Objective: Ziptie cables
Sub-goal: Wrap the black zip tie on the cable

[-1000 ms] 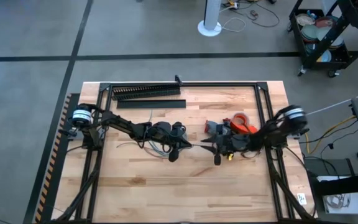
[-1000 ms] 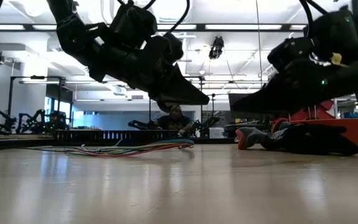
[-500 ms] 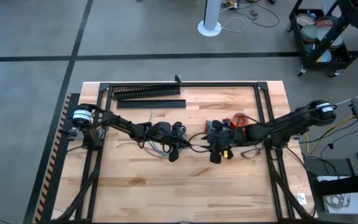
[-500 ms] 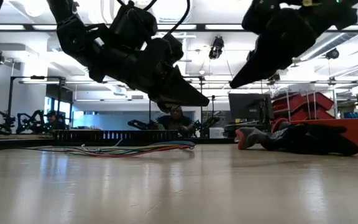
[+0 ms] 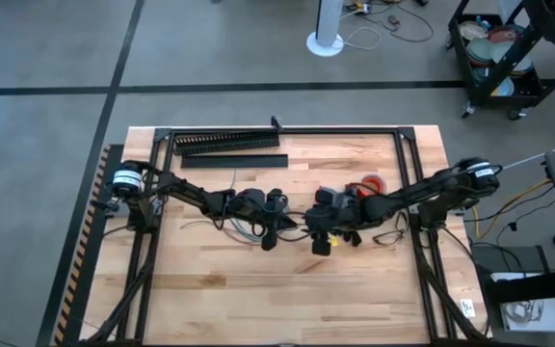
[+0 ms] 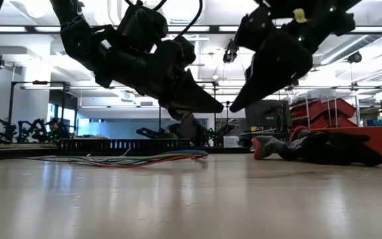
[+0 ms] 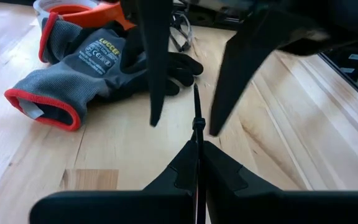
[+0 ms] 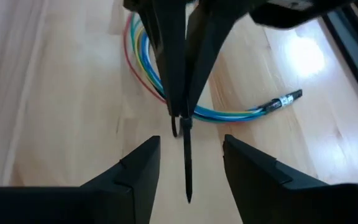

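My left gripper (image 7: 197,146) hovers over the table's middle, shut on a ziptie (image 7: 196,115), a thin dark strip that sticks out past its fingertips toward the right arm. My right gripper (image 8: 191,140) faces it, open, one finger on each side of the ziptie's free end (image 8: 186,177) without touching it. The cables (image 8: 229,113), a loose bundle of coloured wires, lie flat on the wood just behind the left gripper (image 5: 293,227), toward the table's left. In the low view both grippers hang well above the table. My left gripper pinches the ziptie (image 7: 197,140) between its two shut fingertips, fingers lying along the strip. The fingers come from the table's left, slanting a little down. The strip's free part (image 8: 186,162) juts out straight beyond the tips, clear of the table.
A grey glove with red cuff (image 7: 98,56) and an orange tape roll (image 5: 375,183) lie right of centre, under the right arm. A long black comb-toothed duct (image 5: 227,143) and a flat black strip (image 5: 234,161) lie along the far edge. Bare wood stretches along the near side.
My right gripper has risen from beside the glove and travelled toward the table's left, up to the left gripper; its fingers now stand on either side of the ziptie's free end. The left gripper, the ziptie and the cables have stayed put.
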Motion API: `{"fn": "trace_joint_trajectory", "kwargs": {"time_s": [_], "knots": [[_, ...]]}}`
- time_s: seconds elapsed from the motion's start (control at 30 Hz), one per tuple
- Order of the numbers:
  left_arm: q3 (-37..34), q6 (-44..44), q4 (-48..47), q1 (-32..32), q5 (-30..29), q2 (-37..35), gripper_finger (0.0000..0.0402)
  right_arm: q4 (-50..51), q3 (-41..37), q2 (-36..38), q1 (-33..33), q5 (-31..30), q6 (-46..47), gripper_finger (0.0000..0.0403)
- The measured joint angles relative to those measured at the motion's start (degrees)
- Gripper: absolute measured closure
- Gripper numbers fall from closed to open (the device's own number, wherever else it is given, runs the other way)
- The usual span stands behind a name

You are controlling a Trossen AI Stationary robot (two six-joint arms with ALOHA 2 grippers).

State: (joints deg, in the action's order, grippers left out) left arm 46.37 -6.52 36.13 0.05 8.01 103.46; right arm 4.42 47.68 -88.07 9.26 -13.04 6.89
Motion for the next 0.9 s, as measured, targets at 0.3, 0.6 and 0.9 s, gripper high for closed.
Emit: {"fn": "trace_joint_trajectory", "kwargs": {"time_s": [0.3, 0.6, 0.9], "knots": [[0.00, 1.17, -0.37, 0.00, 0.00, 0.00, 0.0401, -0.21, -0.04, 1.20, -0.20, 0.03, 0.27, 0.0333], [0.00, 1.52, -0.34, 0.00, -0.02, 0.00, 0.0402, 0.84, -0.06, 0.78, -0.42, 1.49, 0.82, 0.0373], [0.00, 1.52, -0.36, 0.00, -0.02, 0.00, 0.0402, 0.86, -0.06, 0.84, -0.42, 1.49, 0.77, 0.0384]]}}
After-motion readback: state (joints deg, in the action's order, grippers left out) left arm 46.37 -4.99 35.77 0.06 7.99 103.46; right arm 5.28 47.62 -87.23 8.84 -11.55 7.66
